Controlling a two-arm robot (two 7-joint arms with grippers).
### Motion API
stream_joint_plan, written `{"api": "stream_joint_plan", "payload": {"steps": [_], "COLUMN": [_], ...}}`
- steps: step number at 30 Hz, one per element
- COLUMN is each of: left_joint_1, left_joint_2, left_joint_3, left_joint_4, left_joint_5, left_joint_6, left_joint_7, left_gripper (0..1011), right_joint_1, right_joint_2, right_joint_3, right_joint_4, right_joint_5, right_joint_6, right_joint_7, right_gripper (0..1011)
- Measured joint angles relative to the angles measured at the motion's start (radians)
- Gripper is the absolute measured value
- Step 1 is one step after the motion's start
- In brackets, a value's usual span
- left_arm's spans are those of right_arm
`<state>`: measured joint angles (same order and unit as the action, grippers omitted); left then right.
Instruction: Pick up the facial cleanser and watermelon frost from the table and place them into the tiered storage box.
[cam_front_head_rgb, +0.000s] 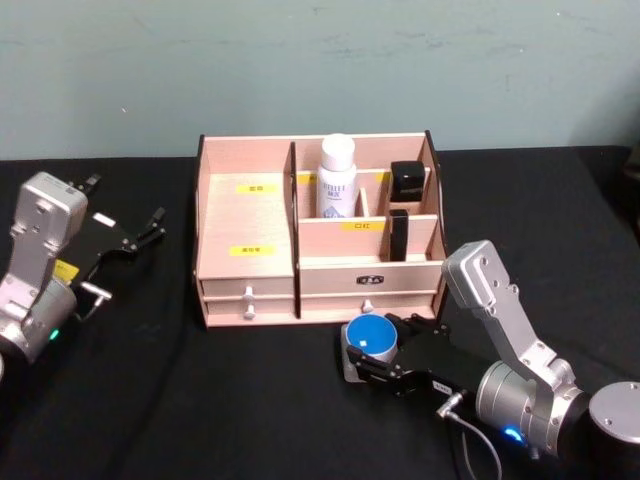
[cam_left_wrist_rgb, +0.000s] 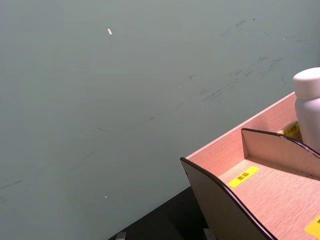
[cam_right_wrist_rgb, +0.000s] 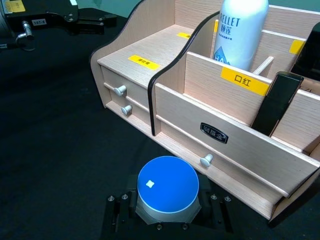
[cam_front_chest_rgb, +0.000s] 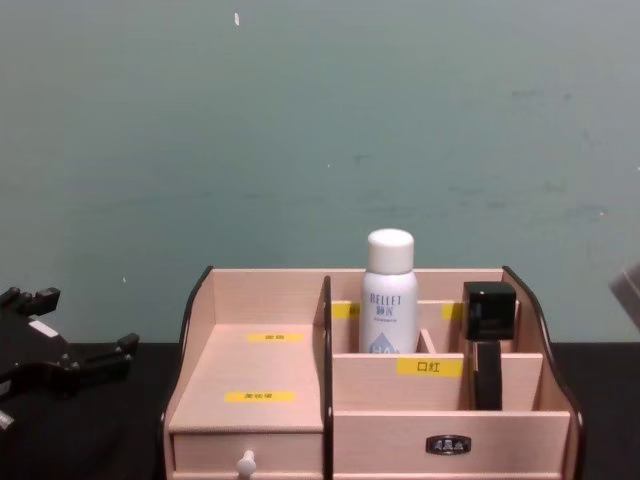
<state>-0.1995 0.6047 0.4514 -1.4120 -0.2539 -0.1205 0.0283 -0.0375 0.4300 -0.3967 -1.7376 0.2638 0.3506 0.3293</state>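
Note:
The facial cleanser (cam_front_head_rgb: 337, 174), a white bottle with blue print, stands upright in a back compartment of the tiered storage box (cam_front_head_rgb: 245, 215); I also see the bottle (cam_right_wrist_rgb: 241, 30) (cam_front_chest_rgb: 389, 290) (cam_left_wrist_rgb: 308, 105) from the other cameras. The watermelon frost (cam_front_head_rgb: 370, 338), a squat jar with a blue lid (cam_right_wrist_rgb: 167, 186), is just in front of the box's lower right drawer. My right gripper (cam_front_head_rgb: 374, 350) is shut on it, one finger on each side. Whether the jar rests on the table I cannot tell. My left gripper (cam_front_head_rgb: 127, 202) (cam_front_chest_rgb: 85, 322) hangs open, left of the box.
Two black square-capped items (cam_front_head_rgb: 407, 180) (cam_front_head_rgb: 398, 235) stand in the box's right compartments. The box's wide left tier (cam_right_wrist_rgb: 150, 50) with yellow labels holds nothing. A black cloth (cam_front_head_rgb: 200, 400) covers the table, and a teal wall (cam_front_chest_rgb: 300, 120) rises behind.

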Motion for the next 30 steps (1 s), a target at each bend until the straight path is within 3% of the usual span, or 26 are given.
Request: {"api": "stream_joint_plan", "payload": {"steps": [16,30], "left_joint_1": [0.0,0.0], "left_joint_2": [0.0,0.0], "left_joint_3": [0.0,0.0], "left_joint_4": [0.0,0.0], "left_joint_5": [0.0,0.0], "left_joint_6": [0.0,0.0], "left_joint_7": [0.0,0.0], "left_gripper": [1001,1001], "right_joint_1": [0.0,0.003], "right_joint_2": [0.0,0.009], "right_joint_3": [0.0,0.008], "right_joint_4": [0.0,-0.018], "right_joint_5": [0.0,0.017], "right_joint_6": [-0.001,-0.037], "right_joint_7": [0.0,0.027], "right_gripper": [728,728]}}
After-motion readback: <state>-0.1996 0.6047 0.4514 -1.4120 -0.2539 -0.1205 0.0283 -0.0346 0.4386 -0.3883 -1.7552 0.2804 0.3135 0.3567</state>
